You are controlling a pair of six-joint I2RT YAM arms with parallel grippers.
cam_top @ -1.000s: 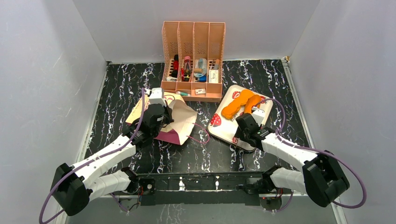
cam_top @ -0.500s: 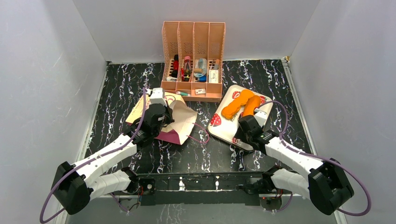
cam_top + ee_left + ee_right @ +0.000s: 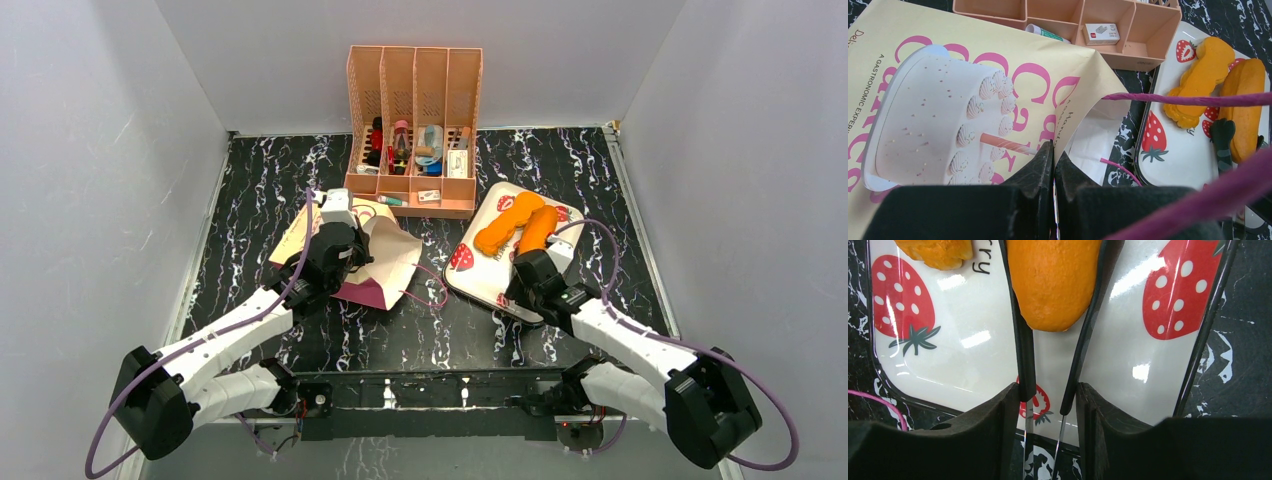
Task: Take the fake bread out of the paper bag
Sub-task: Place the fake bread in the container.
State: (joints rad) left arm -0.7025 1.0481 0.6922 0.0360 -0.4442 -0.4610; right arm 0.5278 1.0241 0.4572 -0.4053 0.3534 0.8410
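What matters for the next move is how my right pincer stands to the toy loaf. The loaf lies straight ahead of it, its long axis running along the fingers toward the far right corner of the bench, and its rounded near end sits between the arms of the black tongs they hold. The fingers stand partway apart, gripping the tongs, whose arms run close along both sides of the loaf. I cannot tell from the wrist view whether the tongs press on it or only straddle it. This loaf rests on the strawberry tray, right of the bench's middle, just beside a second loaf that lies on the tray toward the bag side. So both pieces of bread I can see are already out of the paper bag, and the right arm is clearly the nearer one to them. The bag lies flat left of the middle with its mouth turned toward the tray. My left pincer is closed tight on the paper edge at that mouth, pinning it. The little of the inside that shows is pale and bare, and I cannot see deeper in. Against the frame of a second ago, the right arm's elbow has swung down toward the near right corner and its wrist has slid slightly toward the near edge. The left arm, the bag and the two loaves sit much as they did.
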